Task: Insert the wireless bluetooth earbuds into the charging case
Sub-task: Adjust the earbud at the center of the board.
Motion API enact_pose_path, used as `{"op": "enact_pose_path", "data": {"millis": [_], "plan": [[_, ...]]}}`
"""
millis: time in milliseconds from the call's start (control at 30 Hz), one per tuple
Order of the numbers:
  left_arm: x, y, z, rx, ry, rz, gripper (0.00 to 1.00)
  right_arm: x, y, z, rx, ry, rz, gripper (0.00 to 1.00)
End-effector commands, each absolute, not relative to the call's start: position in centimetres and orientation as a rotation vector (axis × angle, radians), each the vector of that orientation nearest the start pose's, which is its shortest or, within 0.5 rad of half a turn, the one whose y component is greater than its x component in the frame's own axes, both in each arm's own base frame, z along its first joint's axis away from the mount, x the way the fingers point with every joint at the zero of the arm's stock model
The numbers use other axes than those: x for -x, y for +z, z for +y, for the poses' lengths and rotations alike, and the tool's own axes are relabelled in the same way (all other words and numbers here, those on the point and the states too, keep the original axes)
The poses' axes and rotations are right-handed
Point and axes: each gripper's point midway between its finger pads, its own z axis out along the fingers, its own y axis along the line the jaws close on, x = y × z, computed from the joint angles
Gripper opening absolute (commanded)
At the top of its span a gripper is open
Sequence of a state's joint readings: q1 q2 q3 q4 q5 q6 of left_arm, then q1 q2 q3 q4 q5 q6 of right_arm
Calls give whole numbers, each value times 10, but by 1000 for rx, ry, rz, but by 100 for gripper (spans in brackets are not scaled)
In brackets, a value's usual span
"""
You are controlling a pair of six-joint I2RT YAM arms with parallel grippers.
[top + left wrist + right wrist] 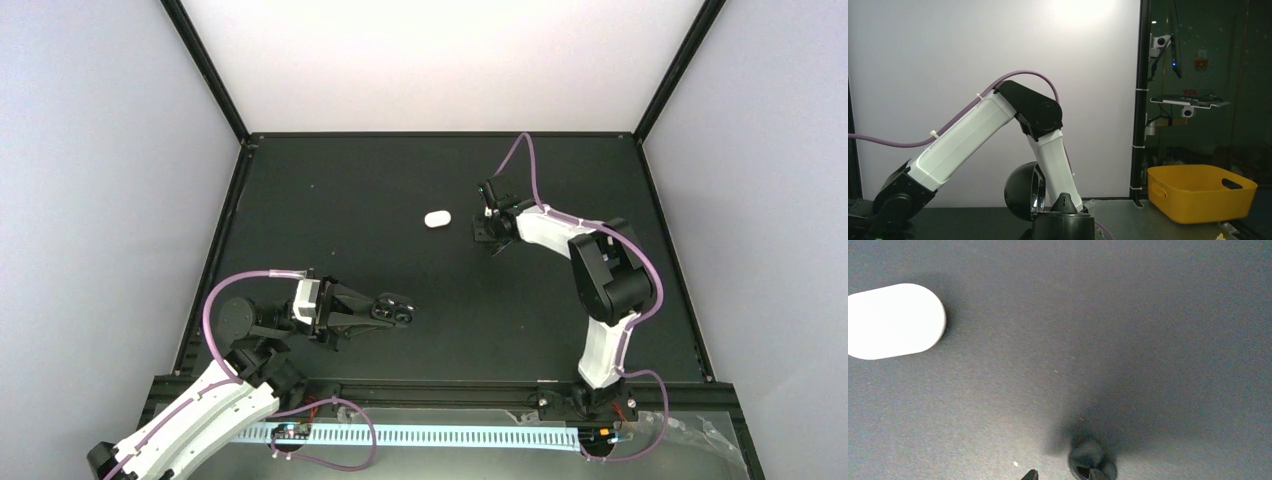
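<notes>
The white case [437, 219] lies on the black table [330, 200] as a closed-looking capsule. In the top view its long axis runs roughly side to side, and no seam or open lid can be made out. The right gripper [1062, 475] hangs low over the table just to the right of the case, pointing down. Its wrist view catches only the two tips at the bottom edge. They stand a little apart with bare table showing between them, so the fingers look narrowly open with nothing clamped. A small dark round thing, probably a black earbud [1091, 462], sits right at the tip farther from the case. Whether that tip touches it cannot be told. From these fingers the case lies up and to the left in the wrist view, near but apart, and the earbud is on the side of the gripper away from the case. No white earbuds can be found in any view. The left gripper [398, 311] lies low and level, well nearer the arm bases than the case. Its fingers are apart and hold a black open charging case between them. The right arm is plainly the closer one to both earbud and white case. The next move likely depends on centring the open fingers over the earbud.
</notes>
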State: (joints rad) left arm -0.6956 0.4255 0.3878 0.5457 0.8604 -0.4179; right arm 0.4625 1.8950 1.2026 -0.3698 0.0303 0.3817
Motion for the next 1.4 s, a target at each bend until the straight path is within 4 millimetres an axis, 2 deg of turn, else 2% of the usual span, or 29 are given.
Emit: {"op": "enact_pose_path", "data": {"millis": [0, 133, 267, 633, 767, 1000, 1233, 1367], "plan": [[-60, 366, -220, -993, -1382, 942, 2, -410, 64, 179, -105, 294, 2558, 26], [-61, 366, -220, -990, -1384, 944, 1, -401, 64, 170, -321, 454, 2520, 28], [-60, 366, -220, -994, -1389, 943, 2, -402, 62, 181, -350, 546, 2527, 35], [-62, 366, -221, -992, -1387, 946, 2, -410, 47, 169, -329, 336, 2603, 48], [-62, 366, -221, -993, -1388, 948, 2, -411, 36, 167, -324, 282, 2634, 48], [-62, 366, -221, -991, -1386, 950, 2, -415, 30, 174, -290, 254, 2654, 45], [-62, 366, -221, -991, -1383, 950, 2, -418, 28, 176, -242, 203, 2666, 34], [-62, 365, -221, -992, -1383, 951, 2, -416, 24, 175, -196, 137, 2682, 33]]}}
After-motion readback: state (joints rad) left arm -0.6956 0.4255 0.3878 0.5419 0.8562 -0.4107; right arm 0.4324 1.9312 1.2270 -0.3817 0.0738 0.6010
